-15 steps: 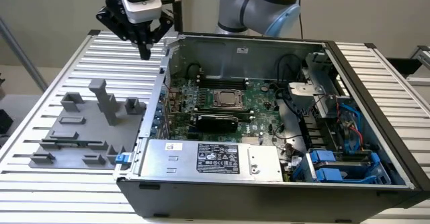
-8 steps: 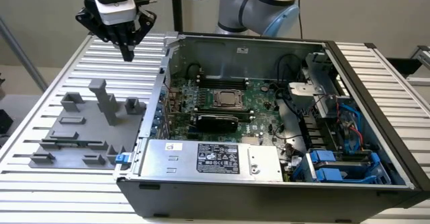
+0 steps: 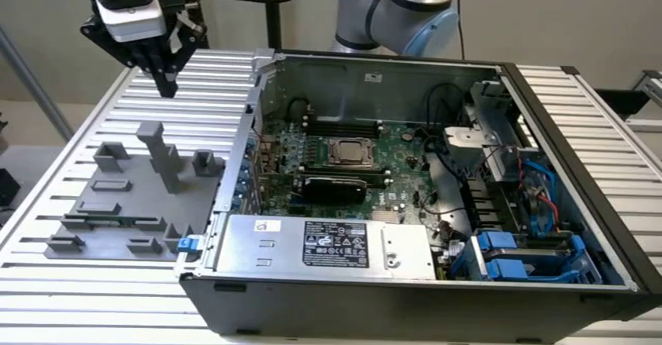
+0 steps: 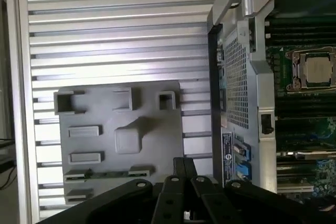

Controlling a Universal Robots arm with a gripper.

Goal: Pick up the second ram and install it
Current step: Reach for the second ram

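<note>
Your ribbed surface (image 3: 62,298) carries:
- an open computer case (image 3: 414,306)
- a grey holder tray (image 3: 135,205) beside the case
- the tool (image 3: 166,87), empty, tips pressed together, above the tray
- the ram (image 3: 104,221), on edge in a tray slot, long axis along the exterior view's left-right

You have a plain pale beige wall (image 3: 559,12) across the top of the frame. Below it, the ribbed silver aluminium table (image 3: 62,283) spreads edge to edge, evenly lit. A slim grey metal pole (image 3: 33,81) slants at upper left.
</note>
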